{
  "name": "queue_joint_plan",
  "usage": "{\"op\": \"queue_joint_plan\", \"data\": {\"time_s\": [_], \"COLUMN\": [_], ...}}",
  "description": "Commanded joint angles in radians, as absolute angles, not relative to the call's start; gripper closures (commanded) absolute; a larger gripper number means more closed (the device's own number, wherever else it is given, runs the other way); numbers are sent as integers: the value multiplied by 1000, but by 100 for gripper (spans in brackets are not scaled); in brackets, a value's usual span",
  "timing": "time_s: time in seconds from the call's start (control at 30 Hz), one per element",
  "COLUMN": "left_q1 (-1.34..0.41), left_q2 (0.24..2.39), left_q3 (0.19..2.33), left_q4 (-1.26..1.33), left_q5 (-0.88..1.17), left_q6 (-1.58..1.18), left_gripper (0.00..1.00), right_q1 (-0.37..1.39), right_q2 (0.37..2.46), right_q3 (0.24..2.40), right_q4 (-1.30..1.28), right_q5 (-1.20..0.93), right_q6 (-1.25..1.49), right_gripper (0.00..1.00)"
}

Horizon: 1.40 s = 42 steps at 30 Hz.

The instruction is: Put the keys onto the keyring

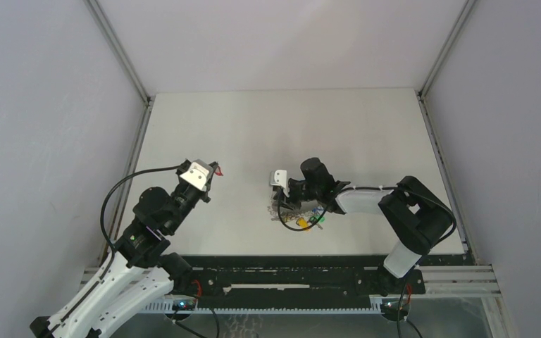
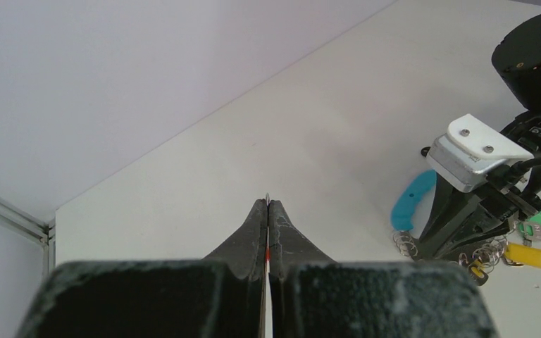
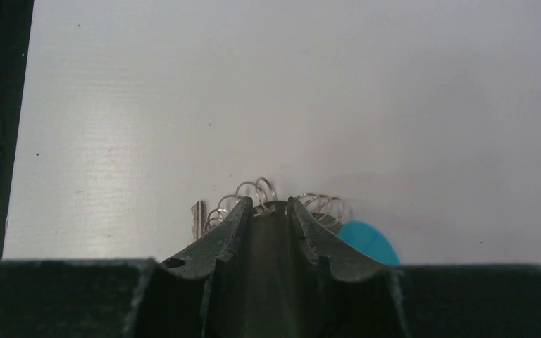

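Looking down from above, the left pincer (image 1: 212,172) hangs over the table (image 1: 289,120), clamped tight on the red-tagged key (image 1: 220,170). It is well apart from the keyring (image 1: 301,220), which lies on the table under the right pincer (image 1: 280,204). From the left wrist, a thin red and silver sliver of that key shows between the closed fingers (image 2: 257,225). From the right wrist, the right pincer stands slightly parted, its tips among the keyring's small wire rings (image 3: 257,189) beside the light-blue band (image 3: 370,243), with nothing visibly gripped.
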State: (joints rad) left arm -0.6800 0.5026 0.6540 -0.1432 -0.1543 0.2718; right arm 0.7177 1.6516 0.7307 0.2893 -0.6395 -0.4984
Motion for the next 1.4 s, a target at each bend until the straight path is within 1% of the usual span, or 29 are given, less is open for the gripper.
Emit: {"op": "queue_joint_plan", "data": {"time_s": [0.0,0.13,0.27,0.83,1.23,1.37], "left_q1": [-674,-674,-675,-674,-674,-674], "left_q2": [497,493,491,493,494,494], "left_q3": [639,640,638,638,638,638], "left_q4": [-101,-102,-101,-101,-101,-101], "left_q5": [-150,-150,-149,-145,-143,-142], "left_q6": [258,259,258,261,261,261], "left_gripper": [100,100,100,100,100,100], "right_q1": [726,738,737,750,759,762], "right_q2": [1670,1706,1735,1784,1772,1780], "right_q3": [741,741,749,825,827,834], "right_q4": [413,453,461,325,300,298], "right_q5": [-678,-642,-637,-653,-635,-613], "right_q6": [-504,-486,-484,-540,-519,-511], "right_gripper": [75,78,79,77,76,76]}}
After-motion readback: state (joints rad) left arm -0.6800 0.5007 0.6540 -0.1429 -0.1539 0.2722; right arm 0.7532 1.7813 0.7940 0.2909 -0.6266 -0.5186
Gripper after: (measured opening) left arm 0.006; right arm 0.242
